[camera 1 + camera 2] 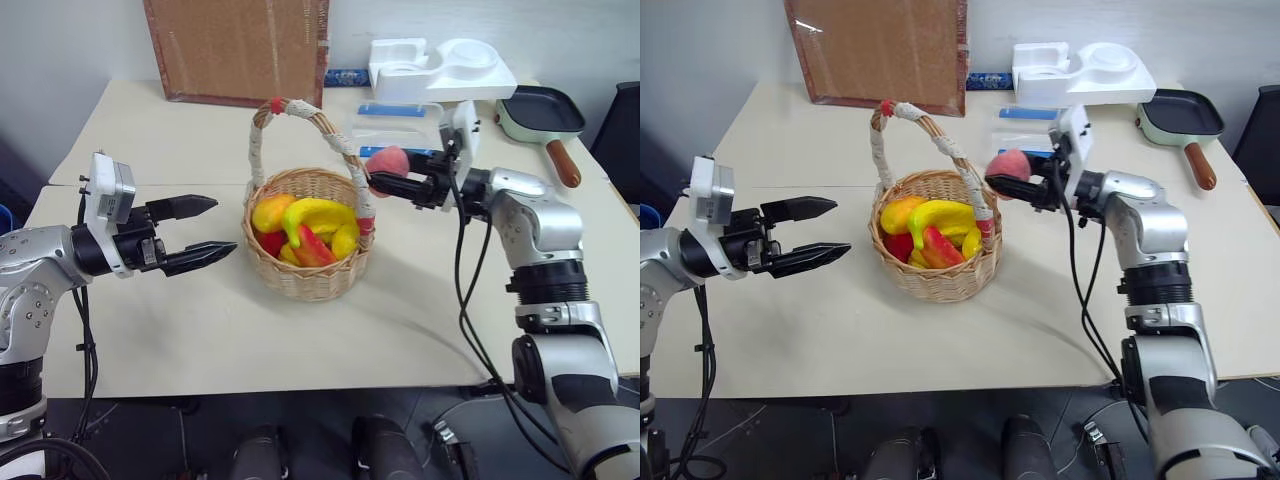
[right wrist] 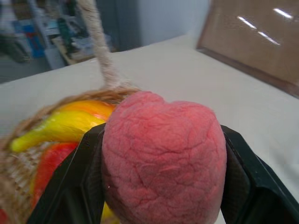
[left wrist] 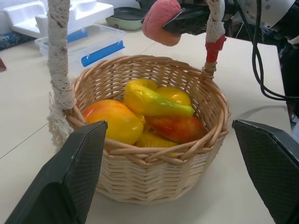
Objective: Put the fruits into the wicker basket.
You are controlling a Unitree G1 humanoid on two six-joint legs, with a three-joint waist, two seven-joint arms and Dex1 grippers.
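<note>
The tan wicker basket (image 1: 305,262) stands upright mid-table, its handle arched overhead. The yellow banana (image 1: 318,214) lies inside. The pink peach (image 1: 388,163) hangs beside the handle, gripped.

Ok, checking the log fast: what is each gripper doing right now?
Left gripper: open, empty, beside the basket.
Right gripper: shut on the peach, by the basket's handle.

Beige table (image 1: 200,330) – brown board (image 1: 240,45) against pale wall (image 1: 60,40)
</note>
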